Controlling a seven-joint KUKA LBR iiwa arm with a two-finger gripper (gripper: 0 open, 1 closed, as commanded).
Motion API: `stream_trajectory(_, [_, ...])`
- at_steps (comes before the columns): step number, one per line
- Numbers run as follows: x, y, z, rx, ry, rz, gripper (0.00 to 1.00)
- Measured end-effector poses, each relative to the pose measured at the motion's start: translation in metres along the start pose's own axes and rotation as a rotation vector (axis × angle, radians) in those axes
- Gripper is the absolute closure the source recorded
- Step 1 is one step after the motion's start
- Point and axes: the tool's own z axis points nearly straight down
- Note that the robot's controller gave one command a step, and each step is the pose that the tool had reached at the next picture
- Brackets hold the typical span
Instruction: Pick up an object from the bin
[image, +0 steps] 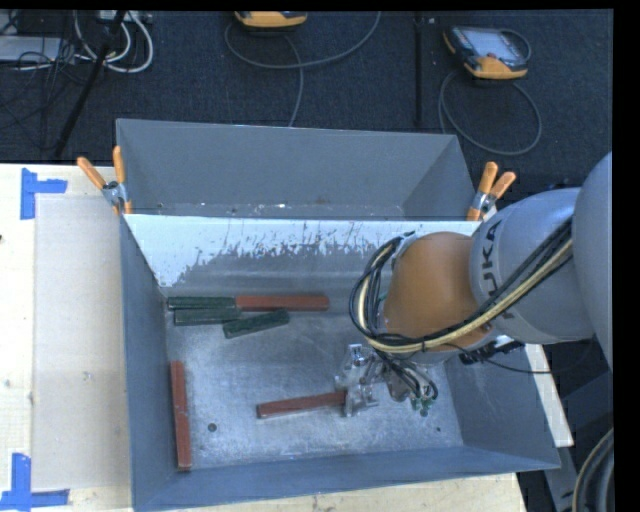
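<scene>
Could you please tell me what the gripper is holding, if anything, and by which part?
That cannot be told: the gripper is at the right end of the reddish-brown stick lying flat toward the front of the bin.

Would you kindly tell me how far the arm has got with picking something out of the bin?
Done: the pincer is down at the right end of the red-brown stick near the front of the bin. In hand: securing that stick; whether it is gripped I cannot tell. Left: lifting it out, as the stick lies flat on the floor.
</scene>
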Motion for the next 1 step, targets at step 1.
stream_trajectory(1, [0.0118,-0.0146,-0.1265,0.0,-0.003,0.02,1.0])
